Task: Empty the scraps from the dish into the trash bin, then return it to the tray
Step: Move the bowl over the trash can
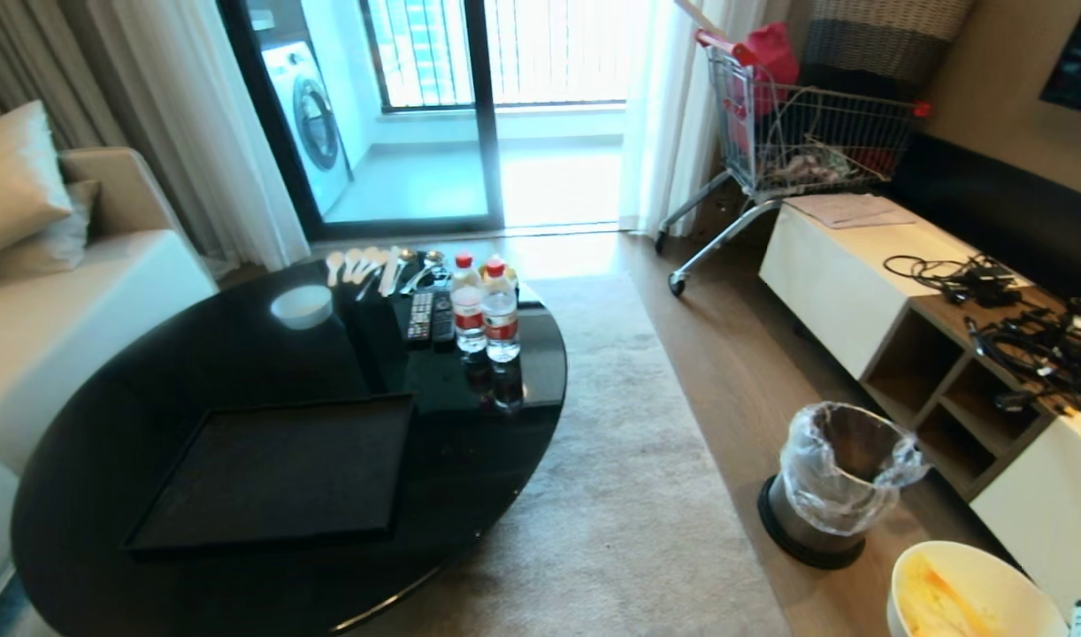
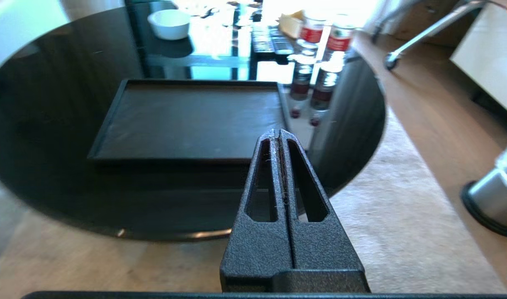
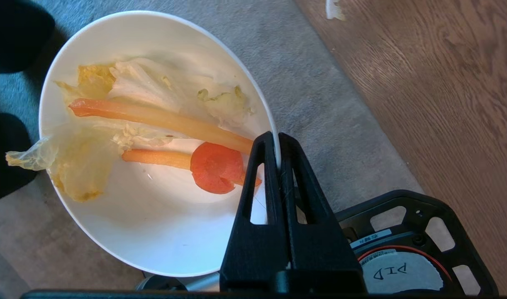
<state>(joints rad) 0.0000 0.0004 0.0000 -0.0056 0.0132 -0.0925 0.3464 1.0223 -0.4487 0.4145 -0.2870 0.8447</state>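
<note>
My right gripper is shut on the rim of the dish, a deep white bowl, one finger inside the wall and one outside. The bowl hangs over the carpet and shows at the head view's lower right as the dish. In it lie the scraps: pale yellow leaves and strips and a round orange piece. The trash bin, grey metal with a clear bag liner, stands on the floor just beyond the bowl. The black tray lies bare on the round table. My left gripper is parked shut before the table's near edge, holding nothing.
The black glass table also carries a small white bowl, two water bottles, remotes and spoons. A low white cabinet with cables runs along the right. A shopping cart stands behind; a sofa is left.
</note>
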